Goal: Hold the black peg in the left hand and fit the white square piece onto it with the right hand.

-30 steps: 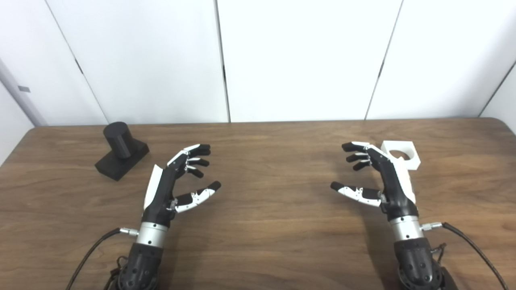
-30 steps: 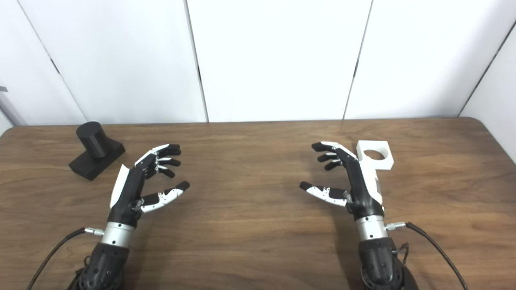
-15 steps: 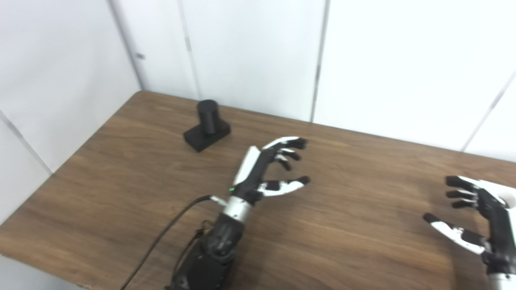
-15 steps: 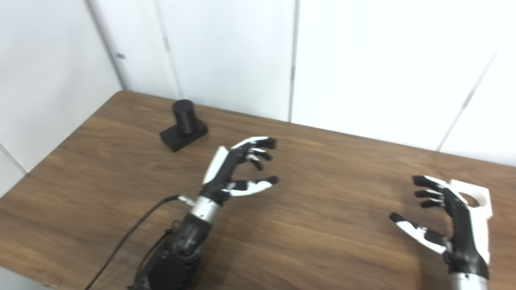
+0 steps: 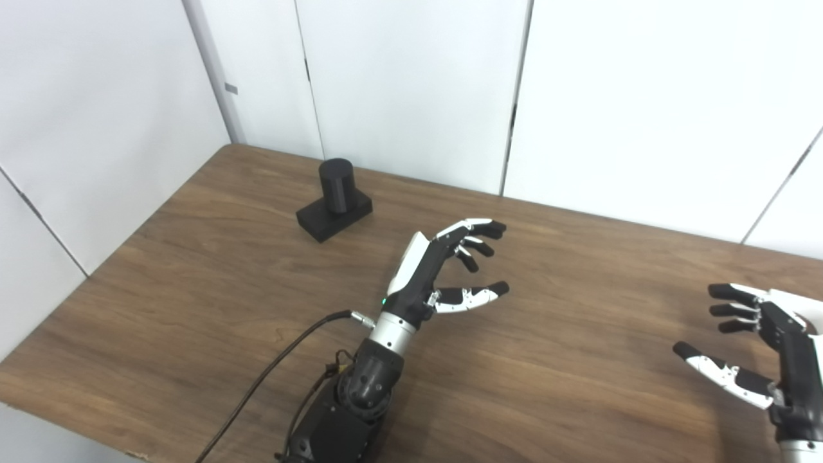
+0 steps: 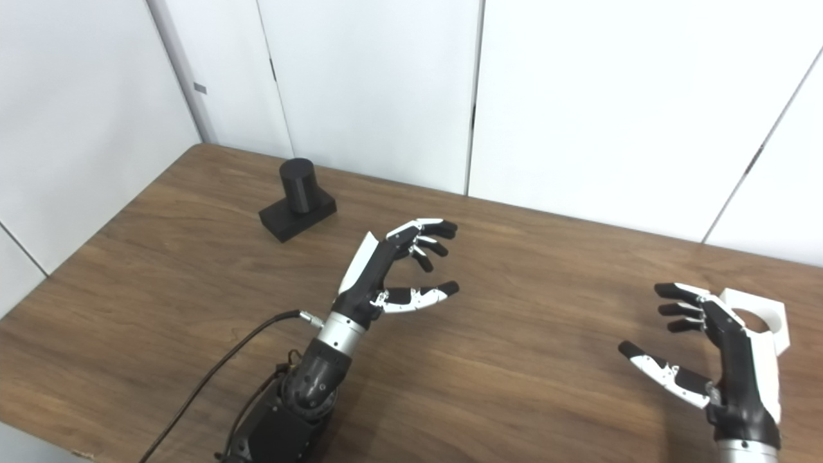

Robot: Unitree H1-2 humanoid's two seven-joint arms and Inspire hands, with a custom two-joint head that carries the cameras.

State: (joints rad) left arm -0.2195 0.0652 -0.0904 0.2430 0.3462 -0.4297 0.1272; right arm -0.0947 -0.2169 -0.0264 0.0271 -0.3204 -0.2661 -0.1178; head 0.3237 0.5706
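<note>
The black peg (image 5: 336, 185), a short cylinder on a flat black base (image 5: 333, 215), stands on the wooden table (image 5: 193, 270) at the far left. My left hand (image 5: 443, 270) hovers open to the right of it and nearer to me, well apart from it. The white square piece (image 6: 759, 316) with a round hole lies at the right edge, partly hidden behind my right hand (image 6: 714, 350). That hand is open too, fingers spread, holding nothing.
White wall panels (image 5: 411, 90) close off the table's far side and left side. A black cable (image 5: 270, 379) runs from the left wrist down to the near table edge.
The whole picture has swung left and tilted, so the camera moved; the peg now sits more central and the right hand is at the frame's edge. Both hands stay open.
</note>
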